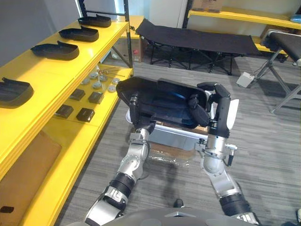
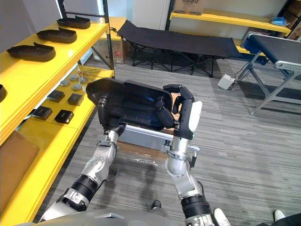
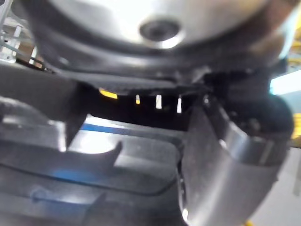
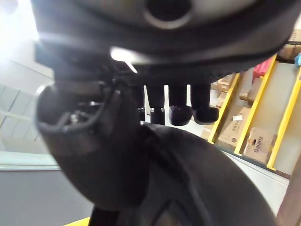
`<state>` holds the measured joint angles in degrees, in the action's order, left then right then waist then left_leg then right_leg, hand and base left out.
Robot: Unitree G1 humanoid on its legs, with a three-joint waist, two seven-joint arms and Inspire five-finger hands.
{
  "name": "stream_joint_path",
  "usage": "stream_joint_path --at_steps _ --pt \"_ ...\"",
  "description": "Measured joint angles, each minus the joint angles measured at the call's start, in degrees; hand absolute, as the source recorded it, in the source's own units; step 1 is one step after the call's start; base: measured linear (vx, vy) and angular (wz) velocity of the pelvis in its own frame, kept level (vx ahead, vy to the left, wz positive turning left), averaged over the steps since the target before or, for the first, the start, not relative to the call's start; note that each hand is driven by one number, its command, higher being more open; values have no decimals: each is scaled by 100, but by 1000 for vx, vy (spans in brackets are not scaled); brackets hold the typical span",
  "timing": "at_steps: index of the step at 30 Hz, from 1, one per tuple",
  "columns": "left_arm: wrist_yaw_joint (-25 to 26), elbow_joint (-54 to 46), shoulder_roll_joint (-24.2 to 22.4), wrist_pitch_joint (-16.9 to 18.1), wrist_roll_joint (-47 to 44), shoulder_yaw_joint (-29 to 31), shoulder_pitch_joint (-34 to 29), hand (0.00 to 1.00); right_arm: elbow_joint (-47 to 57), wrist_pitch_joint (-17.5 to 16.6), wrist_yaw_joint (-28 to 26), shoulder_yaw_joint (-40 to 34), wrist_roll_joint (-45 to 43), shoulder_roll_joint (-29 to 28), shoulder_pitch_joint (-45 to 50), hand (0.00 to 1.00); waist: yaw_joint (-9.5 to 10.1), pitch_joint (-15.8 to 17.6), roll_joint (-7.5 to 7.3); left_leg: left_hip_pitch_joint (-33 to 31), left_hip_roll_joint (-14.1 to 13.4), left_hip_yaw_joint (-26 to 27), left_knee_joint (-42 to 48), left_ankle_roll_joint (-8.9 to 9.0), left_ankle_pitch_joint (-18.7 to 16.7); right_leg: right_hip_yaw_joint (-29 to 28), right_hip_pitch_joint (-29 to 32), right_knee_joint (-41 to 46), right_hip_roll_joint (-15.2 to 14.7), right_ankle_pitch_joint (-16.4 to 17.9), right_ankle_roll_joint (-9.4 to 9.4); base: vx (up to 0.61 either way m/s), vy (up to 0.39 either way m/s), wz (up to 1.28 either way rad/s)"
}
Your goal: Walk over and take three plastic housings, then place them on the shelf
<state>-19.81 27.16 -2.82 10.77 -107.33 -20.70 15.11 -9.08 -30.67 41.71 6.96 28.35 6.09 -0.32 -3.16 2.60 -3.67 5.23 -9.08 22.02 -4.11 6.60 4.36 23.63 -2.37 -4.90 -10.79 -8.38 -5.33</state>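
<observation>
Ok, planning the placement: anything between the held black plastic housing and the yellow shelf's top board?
Nothing visible. The left hand and right hand grip the black plastic housing; the yellow shelf's top board has bare gaps between other housings.

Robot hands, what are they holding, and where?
One large black plastic housing, the left hand curled round its left end, the right hand round its right end.

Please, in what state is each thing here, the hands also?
held housing: lifted, gripped at both ends.
left hand: shut on the held housing's left edge.
right hand: shut on its right edge.
shelf housings: lying in a row on the yellow shelf.
cot: unfolded, nothing on it.
</observation>
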Motion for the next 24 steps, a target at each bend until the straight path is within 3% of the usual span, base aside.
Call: stream_joint_path --at_steps 4,9,10,16,19,24 --pt "52 -1 0 297 116 -147 0 0 -23 -1 47 -3 1 -33 93 0 10 48 -97 -5 91 -64 3 -30 -92 49 -11 0 -116 -11 -58 -17 54 9" --pt "104 -19 0 329 455 -154 -2 0 -25 -13 168 -32 0 -35 267 0 -5 52 -101 -82 149 -99 4 -54 -92 32 46 31 -147 -23 -70 18 22 -1" --pt "142 -20 -1 329 488 -185 -5 0 -25 -15 201 -55 0 -35 309 100 -10 53 -103 -81 149 -99 23 -77 -75 25 39 31 -148 -24 -71 51 13 -4" --pt "465 -270 -32 640 1155 -115 -5 0 -216 23 203 -4 -9 -34 430 100 -7 81 -144 -82 148 -83 96 -68 -113 -25 36 31 -155 -20 -75 19 9 -3" --pt "901 -594 -52 1028 2000 67 -4 0 -260 231 163 162 -62 -46 547 100 7 109 -180 -76 149 -81 94 -69 -120 -25 33 30 -156 -20 -75 0 0 0" --pt "1634 -738 -64 1309 3279 370 -4 0 -236 449 102 293 -97 -115 543 100 67 109 -180 -69 146 -80 95 -69 -120 -25 33 2 -153 -20 -74 0 0 0"
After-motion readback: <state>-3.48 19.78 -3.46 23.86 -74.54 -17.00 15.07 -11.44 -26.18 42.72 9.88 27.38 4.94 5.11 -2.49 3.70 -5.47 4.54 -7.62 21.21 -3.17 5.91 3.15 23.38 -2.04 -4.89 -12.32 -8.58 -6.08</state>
